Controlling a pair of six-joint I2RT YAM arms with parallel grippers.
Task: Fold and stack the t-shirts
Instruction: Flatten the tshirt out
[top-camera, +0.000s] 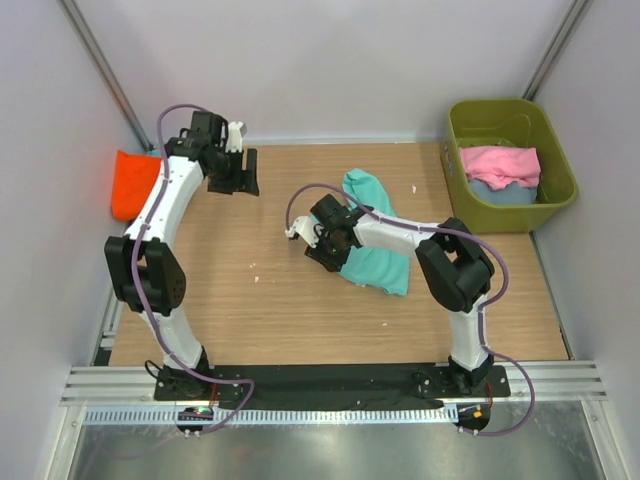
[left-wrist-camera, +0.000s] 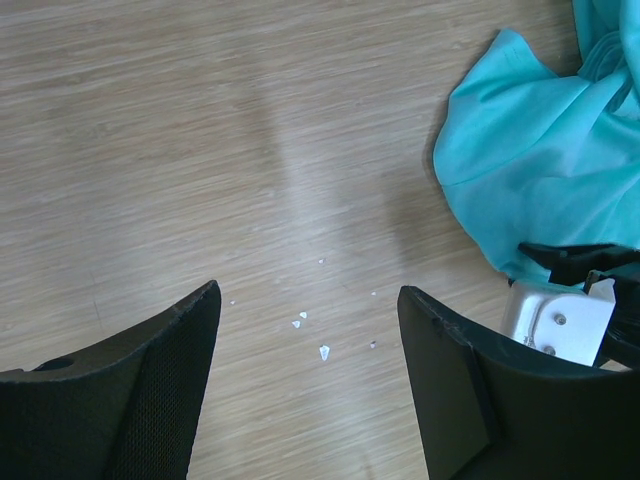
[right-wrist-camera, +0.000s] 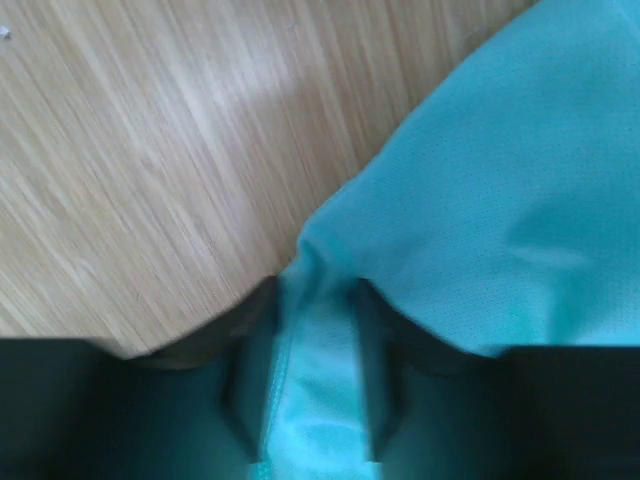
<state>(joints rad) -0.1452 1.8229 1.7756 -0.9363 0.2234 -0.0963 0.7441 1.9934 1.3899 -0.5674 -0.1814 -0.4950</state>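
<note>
Well to the left of the teal t-shirt (top-camera: 385, 262), a bright orange t-shirt (top-camera: 133, 185) lies bunched at the left edge of the table (top-camera: 250, 310). Nearer the teal t-shirt, but clear of it on its left, the left gripper (left-wrist-camera: 308, 300) hangs above bare wood with its fingers spread wide and nothing between them. A few white crumbs (left-wrist-camera: 322, 350) lie on the table under that gap.

At the teal t-shirt's left edge, the right gripper (right-wrist-camera: 315, 310) is down on the cloth. In the wrist view, which is blurred, a raised ridge of the teal fabric fills the narrow gap between the two dark fingers and touches both, so the gripper grasps a fold of the shirt.

The teal t-shirt itself lies crumpled and unfolded at about the middle of the table, partly under the right arm.

To its right, well apart, stands an olive-green bin (top-camera: 520, 217). Inside it a pink t-shirt (top-camera: 500, 163) rests on top of a pale blue t-shirt (top-camera: 508, 193).
</note>
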